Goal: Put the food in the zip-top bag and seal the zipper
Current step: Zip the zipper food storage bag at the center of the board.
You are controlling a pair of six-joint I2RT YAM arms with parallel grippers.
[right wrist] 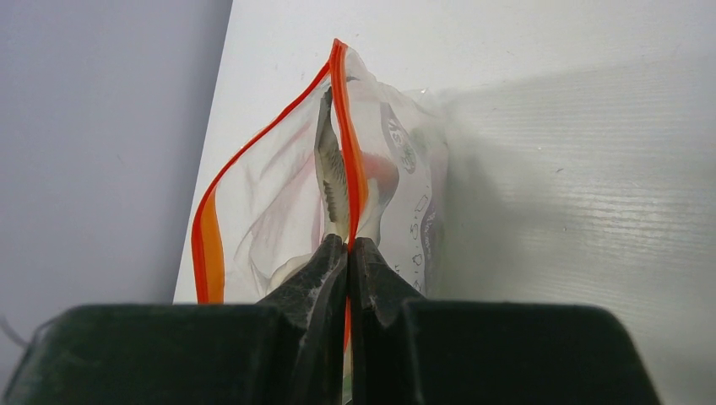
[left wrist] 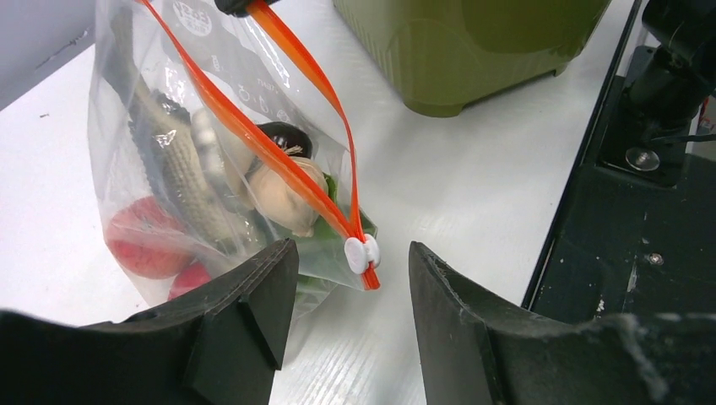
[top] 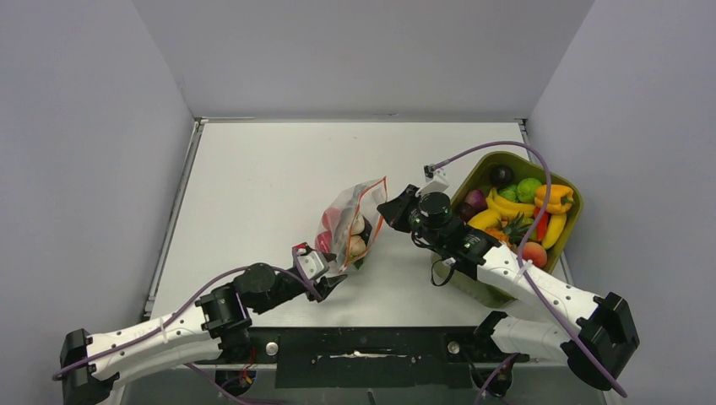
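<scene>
The right gripper (right wrist: 349, 253) pinches one side of the open zipper (left wrist: 279, 160), likely holding the bag (top: 346, 221) of food (left wrist: 283, 198) taut mid-table (top: 253, 169), while the left gripper (left wrist: 353, 261) stands spread around the white slider (left wrist: 361, 253), apparently ready to close it.

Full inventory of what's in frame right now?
bag: 1, clear, mid-table, mouth open
zipper: 1, orange-red, along bag mouth
slider: 1, white, zipper's near end
food in bag: several, red, beige, dark, green; exact count unclear
tub: 1, olive, table's right side
food in tub: many, yellow, orange, green, purple, red
table: 1, white
left gripper: 1, black, open, either side of slider
right gripper: 1, black, shut on one side of open zipper
</scene>
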